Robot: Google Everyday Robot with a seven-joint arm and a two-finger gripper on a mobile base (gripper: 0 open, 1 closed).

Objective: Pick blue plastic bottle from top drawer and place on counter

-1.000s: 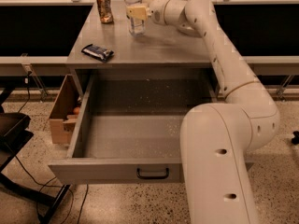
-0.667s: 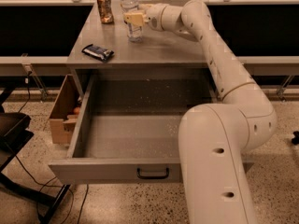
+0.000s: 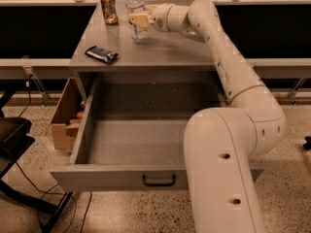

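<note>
The blue plastic bottle is a clear bottle with a white cap. It stands upright at the far middle of the counter. My gripper reaches in from the right and is opening around the bottle's middle. The bottle's base is at or just above the counter surface. The top drawer is pulled fully open below the counter, and its inside shows nothing. Its dark loop handle is on the front panel. My arm crosses the drawer's right side and hides it.
A brown-orange drink can stands on the counter just left of the bottle. A dark snack wrapper lies near the counter's front left edge. A cardboard box sits on the floor left of the drawer. Black chair legs stand at far left.
My gripper has moved a little down, lowering the bottle toward the counter. The drawer has not moved.
</note>
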